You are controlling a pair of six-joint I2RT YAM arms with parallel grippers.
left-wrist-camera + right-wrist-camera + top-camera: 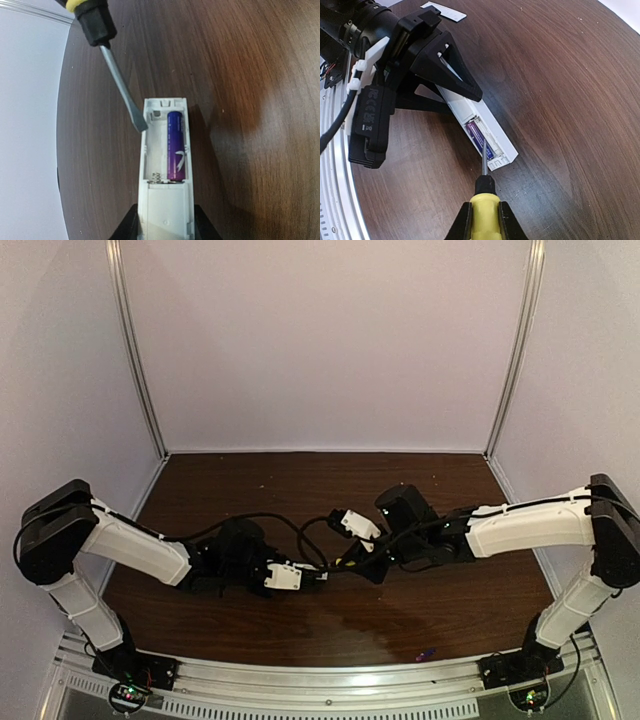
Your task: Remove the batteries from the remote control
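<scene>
dark wood table (250, 75) — white remote control (167, 205) in left gripper (166, 229), open bay (156, 150), one purple battery (176, 147) — screwdriver (484, 186) tight in right gripper (484, 210)

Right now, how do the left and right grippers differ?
The left gripper clamps the white remote control, jaws set wide; the right gripper is shut tight on the yellow handle of the screwdriver. The left gripper steadies the remote control; the right gripper aims the screwdriver tip at the bay's empty slot beside the purple battery. Both hold something.
</scene>
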